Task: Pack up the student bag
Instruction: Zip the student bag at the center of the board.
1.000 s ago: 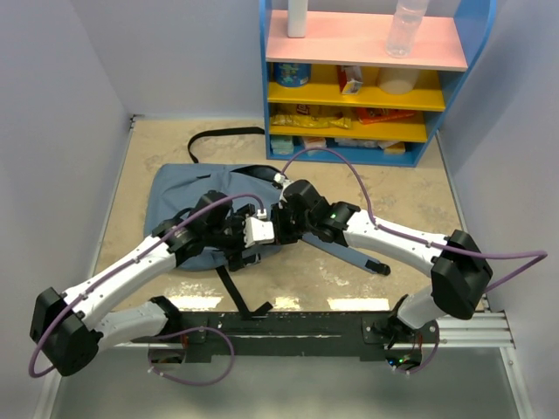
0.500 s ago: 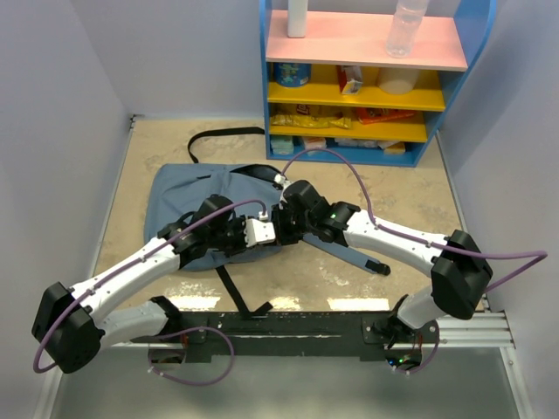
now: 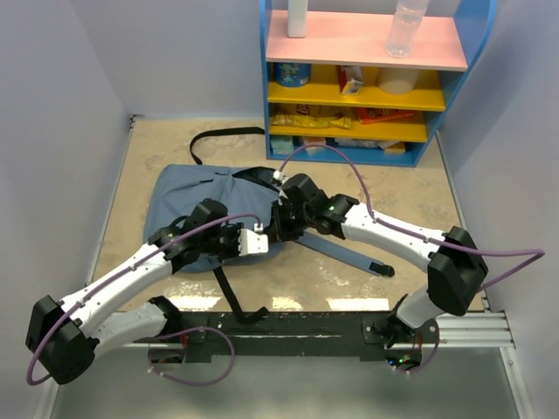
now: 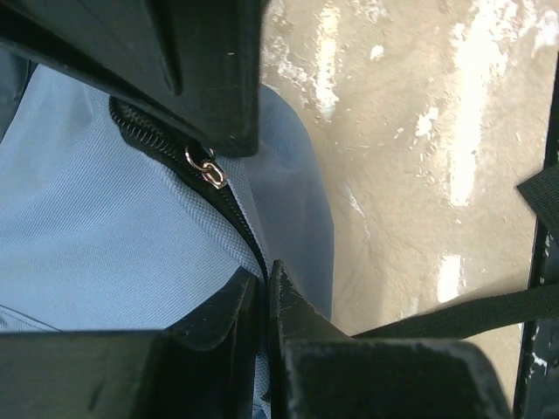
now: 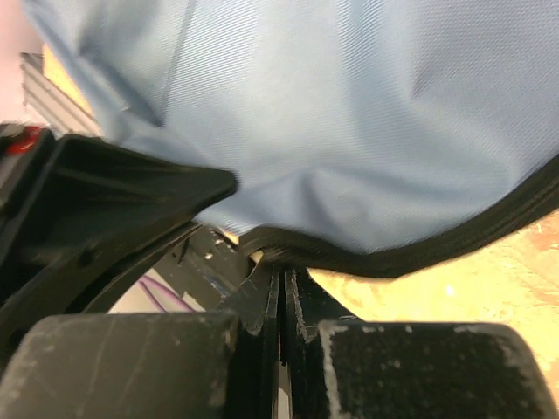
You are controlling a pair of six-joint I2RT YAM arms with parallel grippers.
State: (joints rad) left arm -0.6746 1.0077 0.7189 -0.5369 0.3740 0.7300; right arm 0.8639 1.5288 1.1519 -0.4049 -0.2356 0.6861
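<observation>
Surface [image 3: 393, 188]: beige, mottled, bounded by pale walls.

Shelf unit [image 3: 349, 39]: blue frame with a pink top board and yellow lower boards, set at the far right of the surface. Bottles and packets are stored on it.

Student bag [image 3: 196, 196]: a large soft grey-blue fabric backpack, laid flat on the left-centre of the surface in front of the shelf unit. One thin black webbing strap [image 3: 229, 292] is trailed from its near edge toward the arm bases. A second black strap [image 3: 218, 135] is looped on the surface behind it.

White left arm [image 3: 122, 284] and white right arm [image 3: 393, 236]: both are reached inward and met at the bag's right near edge.

Left claw [image 3: 262, 240]: in the left wrist view the left claw [image 4: 265, 279] is drawn narrow, and the bag's black zipper [image 4: 236, 214] is seen running between its fingertips, so the bag edge is pinched.

Right claw [image 3: 278, 223]: in the right wrist view the right claw [image 5: 279, 292] is pressed closed. The black zip edge is met at its tips and grey-blue fabric [image 5: 349, 113] is draped above.

Small silver metal zipper pull [image 4: 208, 168]: hung on the zipper, just under a black gripper part at the top of the left wrist view.
</observation>
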